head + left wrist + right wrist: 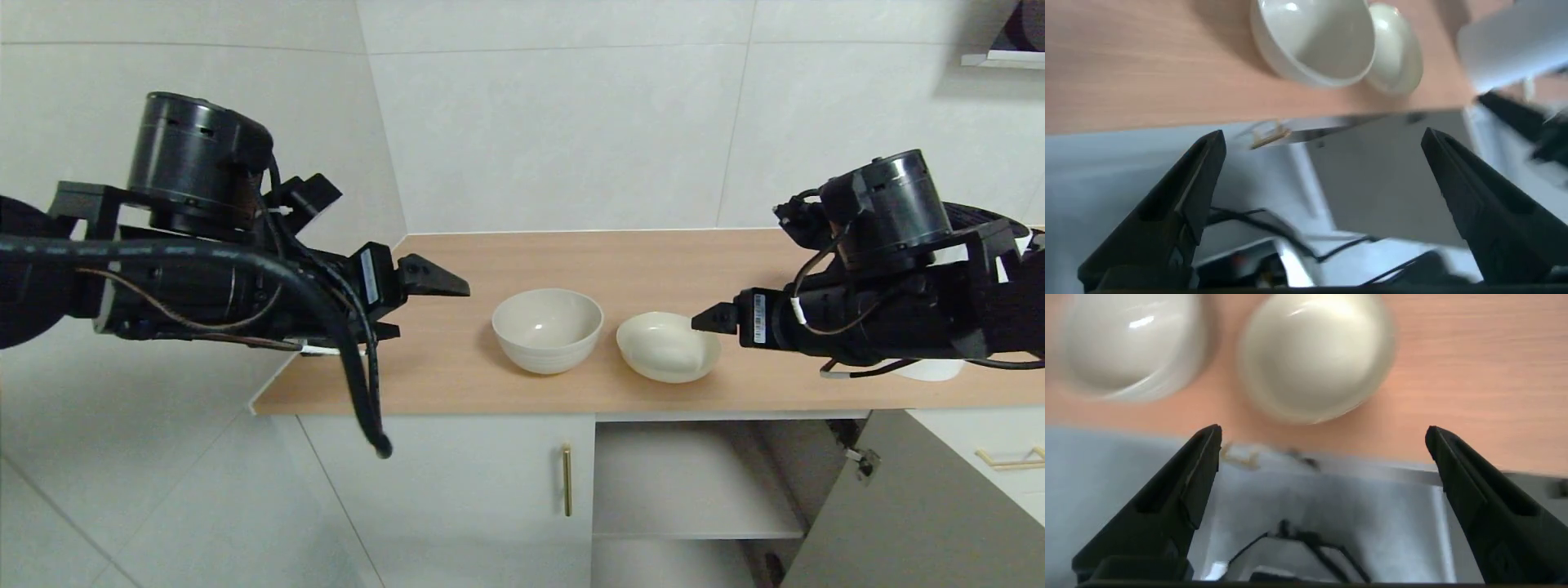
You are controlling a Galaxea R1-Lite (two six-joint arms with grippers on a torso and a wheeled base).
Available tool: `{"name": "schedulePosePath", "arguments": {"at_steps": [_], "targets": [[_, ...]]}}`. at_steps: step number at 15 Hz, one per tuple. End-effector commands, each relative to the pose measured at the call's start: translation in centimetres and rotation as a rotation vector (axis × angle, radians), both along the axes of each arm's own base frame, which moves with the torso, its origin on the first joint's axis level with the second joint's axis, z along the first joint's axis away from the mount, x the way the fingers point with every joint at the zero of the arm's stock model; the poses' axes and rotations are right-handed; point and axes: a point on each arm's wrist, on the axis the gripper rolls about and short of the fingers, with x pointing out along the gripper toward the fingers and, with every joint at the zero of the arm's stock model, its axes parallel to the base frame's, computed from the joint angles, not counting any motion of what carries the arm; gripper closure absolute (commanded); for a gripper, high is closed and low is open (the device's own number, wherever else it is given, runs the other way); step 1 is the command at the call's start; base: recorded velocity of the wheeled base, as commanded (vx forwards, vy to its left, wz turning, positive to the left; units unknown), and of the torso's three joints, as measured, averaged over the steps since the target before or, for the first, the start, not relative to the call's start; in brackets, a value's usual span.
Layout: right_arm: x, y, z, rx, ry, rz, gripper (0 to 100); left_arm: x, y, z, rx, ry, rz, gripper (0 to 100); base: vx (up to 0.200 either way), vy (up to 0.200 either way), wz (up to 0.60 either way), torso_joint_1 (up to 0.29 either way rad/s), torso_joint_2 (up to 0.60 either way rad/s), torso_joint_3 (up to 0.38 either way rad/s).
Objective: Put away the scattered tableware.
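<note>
Left gripper [1323, 139] spread wide, holding nothing — right gripper [1323, 433] just as wide, empty too. On the counter [457, 359] sits the deep bowl [547, 329], with the shallow bowl [668, 345] just beside it at 3 o'clock.

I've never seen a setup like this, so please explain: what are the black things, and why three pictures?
This is a two-armed robot. The wide picture comes from a camera on its head, looking down at a wooden counter. The black shapes are its arms, each ending in a two-fingered claw: the left gripper and the right gripper. The other two pictures come from cameras on the wrists, looking out through each open claw. On the counter stand two pale bowls, a deeper bowl beside a shallower bowl. Neither claw holds anything. Below, a cupboard stands open.
</note>
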Motion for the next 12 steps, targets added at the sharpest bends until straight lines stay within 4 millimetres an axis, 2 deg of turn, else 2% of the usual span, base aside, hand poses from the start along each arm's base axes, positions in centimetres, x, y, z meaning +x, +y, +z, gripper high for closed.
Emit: {"name": "schedulePosePath", "arguments": {"at_steps": [1,6,8,12], "targets": [[1.3,0.4,-1.6,-0.029,0.041,-0.016,0,2.0,-0.9,-1.5,-0.01,0.061,0.018,0,0.0,0.0,0.0,0.0,0.0,0.0],[3.1,-0.1,-2.8,-0.005,0.041,-0.066,0,5.2,-2.7,-4.1,-0.016,0.149,0.088,0,0.0,0.0,0.0,0.0,0.0,0.0],[3.2,-0.1,-2.9,-0.004,0.043,-0.071,0,7.0,-3.4,-6.1,0.012,0.166,0.114,0,0.0,0.0,0.0,0.0,0.0,0.0],[3.2,-0.1,-3.0,0.005,0.048,-0.079,0,8.9,-4.0,-7.9,0.036,0.119,0.172,0,0.0,0.0,0.0,0.0,0.0,0.0]]}}
